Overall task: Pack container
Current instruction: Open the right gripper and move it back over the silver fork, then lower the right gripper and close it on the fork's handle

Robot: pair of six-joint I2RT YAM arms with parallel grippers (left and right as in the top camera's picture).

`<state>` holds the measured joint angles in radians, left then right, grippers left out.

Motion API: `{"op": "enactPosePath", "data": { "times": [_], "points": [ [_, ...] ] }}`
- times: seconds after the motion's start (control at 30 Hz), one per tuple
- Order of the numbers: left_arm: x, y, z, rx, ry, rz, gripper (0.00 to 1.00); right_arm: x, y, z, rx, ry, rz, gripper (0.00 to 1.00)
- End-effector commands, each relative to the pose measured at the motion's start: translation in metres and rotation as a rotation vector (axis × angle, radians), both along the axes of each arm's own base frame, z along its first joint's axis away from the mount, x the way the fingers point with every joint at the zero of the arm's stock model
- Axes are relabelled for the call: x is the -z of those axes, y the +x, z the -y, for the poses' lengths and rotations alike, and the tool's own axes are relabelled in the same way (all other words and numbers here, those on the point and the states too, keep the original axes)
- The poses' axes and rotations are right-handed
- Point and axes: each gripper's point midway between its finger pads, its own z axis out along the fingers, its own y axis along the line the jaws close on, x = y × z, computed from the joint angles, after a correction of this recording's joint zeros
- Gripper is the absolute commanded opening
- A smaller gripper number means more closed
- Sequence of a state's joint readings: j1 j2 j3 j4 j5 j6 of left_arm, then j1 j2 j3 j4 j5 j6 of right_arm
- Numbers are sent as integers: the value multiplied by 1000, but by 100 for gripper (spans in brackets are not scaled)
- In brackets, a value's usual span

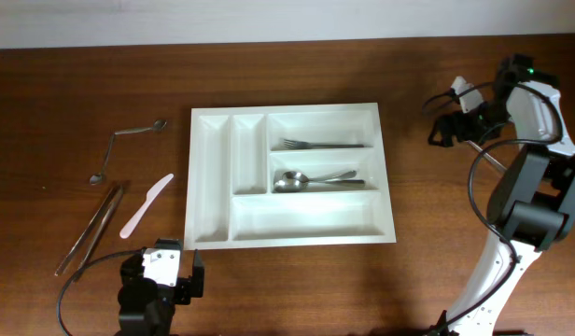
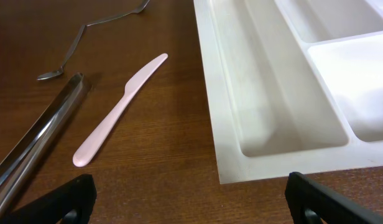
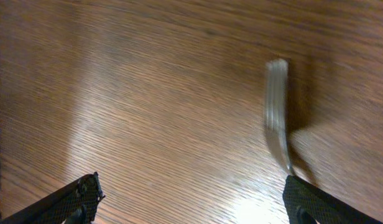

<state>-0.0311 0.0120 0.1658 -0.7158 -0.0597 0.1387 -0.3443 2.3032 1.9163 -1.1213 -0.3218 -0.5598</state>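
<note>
The white cutlery tray [image 1: 205,177] lies mid-table; its near corner shows in the left wrist view [image 2: 266,93]. A fork [image 1: 323,144] lies in one short compartment and two spoons [image 1: 311,179] in another. My left gripper [image 1: 166,266] [image 2: 191,208] is open and empty near the tray's front left corner. My right gripper [image 1: 448,129] [image 3: 194,205] is open and empty over bare table to the right of the tray. A blurred metal utensil [image 3: 277,106] lies on the wood just ahead of its right finger, and shows in the overhead view [image 1: 490,160].
Left of the tray lie a pink plastic knife [image 1: 146,203] [image 2: 120,109], metal tongs [image 1: 91,227] [image 2: 36,140] and a bent spoon [image 1: 127,149] [image 2: 76,45]. The right arm's cables hang beside its gripper.
</note>
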Motion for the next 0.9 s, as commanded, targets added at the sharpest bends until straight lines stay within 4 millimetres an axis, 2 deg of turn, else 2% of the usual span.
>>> {"op": "enactPosePath", "data": {
  "times": [0.0,0.33,0.53,0.87],
  "points": [
    [1,0,-1,4,15,0,99,-2,-5,19,57,-3,-5,95],
    [1,0,-1,4,15,0,99,-4,-5,16,61,39,6,95],
    [1,0,-1,4,15,0,99,-2,-7,22,67,8,-3,77],
    [1,0,-1,4,15,0,99,-1,-5,28,70,-20,3,76]
  ]
}}
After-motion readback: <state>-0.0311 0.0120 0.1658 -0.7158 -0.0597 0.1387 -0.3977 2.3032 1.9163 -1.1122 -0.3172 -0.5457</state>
